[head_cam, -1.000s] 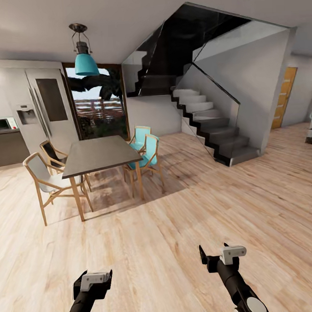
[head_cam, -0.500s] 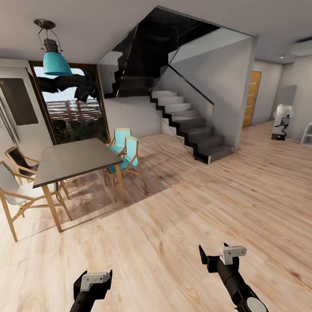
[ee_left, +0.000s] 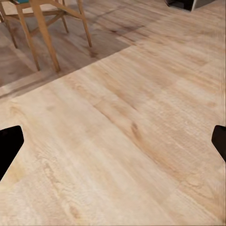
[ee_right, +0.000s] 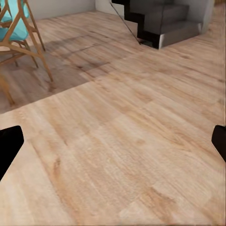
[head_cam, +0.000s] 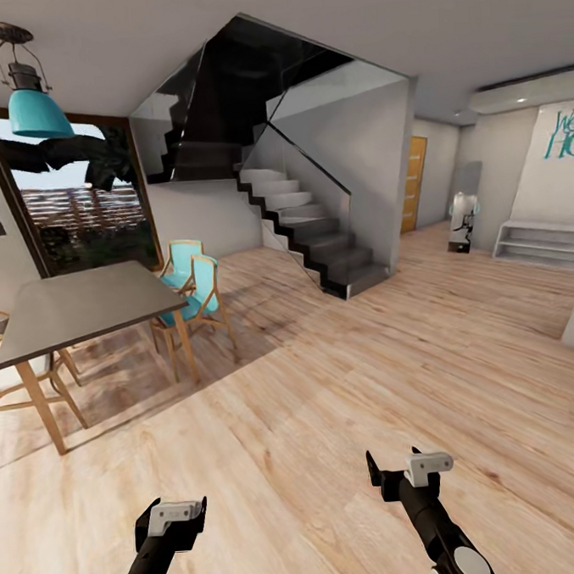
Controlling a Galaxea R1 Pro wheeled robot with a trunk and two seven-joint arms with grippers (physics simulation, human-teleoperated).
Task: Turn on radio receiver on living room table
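Robot on its way through the house, both arms held low and empty.

The left gripper [head_cam: 169,517] and the right gripper [head_cam: 410,470] hang over the light wood floor [head_cam: 344,385] with fingers spread wide, holding nothing. Ahead stand a dark dining table [head_cam: 71,304] with turquoise chairs [head_cam: 193,284] and a staircase [head_cam: 304,226]. The radio receiver and its low grey table are not in sight, so I judge the searching step is in hand; next the base must find the living room.

Teal lettering [head_cam: 564,134] on white wall [head_cam: 553,186], far right, cut off by frame edge: reads "We" above "H"; rest unreadable.
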